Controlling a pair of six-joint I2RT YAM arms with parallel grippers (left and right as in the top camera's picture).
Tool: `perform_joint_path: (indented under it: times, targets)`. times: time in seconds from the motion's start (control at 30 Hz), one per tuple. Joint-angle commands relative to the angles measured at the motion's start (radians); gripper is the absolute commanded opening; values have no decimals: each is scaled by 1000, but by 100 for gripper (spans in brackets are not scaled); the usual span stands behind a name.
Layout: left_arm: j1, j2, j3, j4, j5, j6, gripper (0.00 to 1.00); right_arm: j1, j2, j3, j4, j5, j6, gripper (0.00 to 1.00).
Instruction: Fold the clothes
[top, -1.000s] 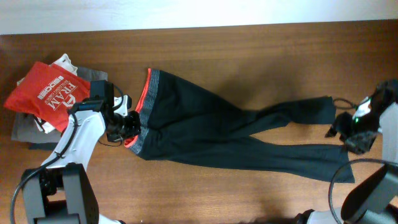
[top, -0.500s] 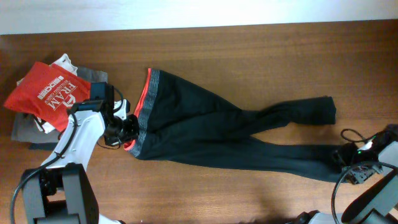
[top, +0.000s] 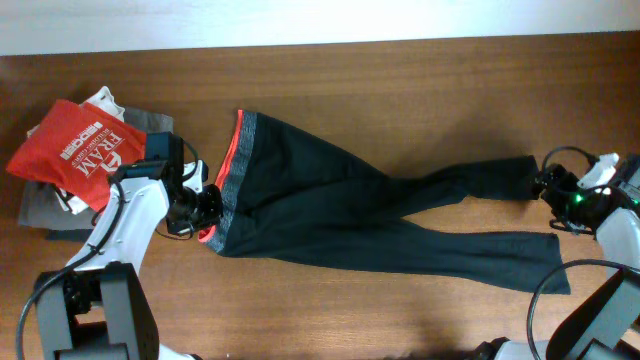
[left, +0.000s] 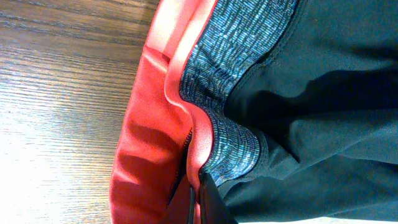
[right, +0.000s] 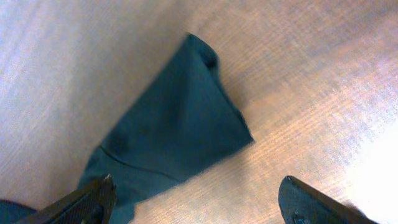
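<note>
Left gripper (top: 207, 204) is clamping the leggings (top: 330, 200) waistband (left: 230, 81). Right gripper (right: 196, 186) is hovering near a cuff (right: 186, 118), fingers apart.

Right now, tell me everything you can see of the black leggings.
The leggings are thin black stretchy-looking fabric with a heathered grey waistband and orange-red lining. They lie flat on the wooden table, waist left, legs spread rightward, slightly wrinkled. The left end effector pinches the waistband; the open right end effector hovers by the upper leg's cuff.
</note>
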Motion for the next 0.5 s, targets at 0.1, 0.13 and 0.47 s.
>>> perform_joint_path:
  times: [0.1,0.13,0.47]
  targets:
    - [5,-30,12,4,-11,8,2,52,120,13,81,33,-10,87]
    - [5,-30,12,4,-11,8,2,55,141,13,93,43,-10,86]
    - [5,-30,12,4,-11,8,2,55,244,15,190,62,-10,35]
